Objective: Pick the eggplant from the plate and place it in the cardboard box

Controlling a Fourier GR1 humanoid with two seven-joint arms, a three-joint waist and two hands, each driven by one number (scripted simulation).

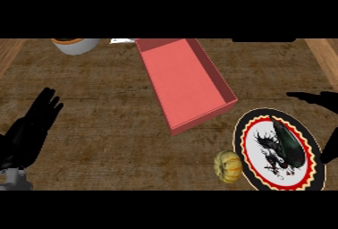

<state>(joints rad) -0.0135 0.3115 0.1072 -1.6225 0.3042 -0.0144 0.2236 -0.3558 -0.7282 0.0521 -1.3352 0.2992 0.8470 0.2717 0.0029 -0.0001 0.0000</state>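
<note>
A dark eggplant (289, 143) lies on a round plate (249, 139) with a black rim, red scalloped band and a black figure on white, at the lower right of the counter. A long pink-red open box (185, 80) stands up the middle, its near end just left of the plate. My right hand (322, 99) shows at the right edge above the plate, fingers straight and pointing left, apart from the eggplant. My left hand (30, 127) rests at the left edge, fingers straight and up.
A small yellow-orange pumpkin (229, 166) sits against the plate's lower left rim. A white bowl (76, 44) with an orange inside stands at the top left. Wooden edging (325, 53) runs along both sides of the brown counter.
</note>
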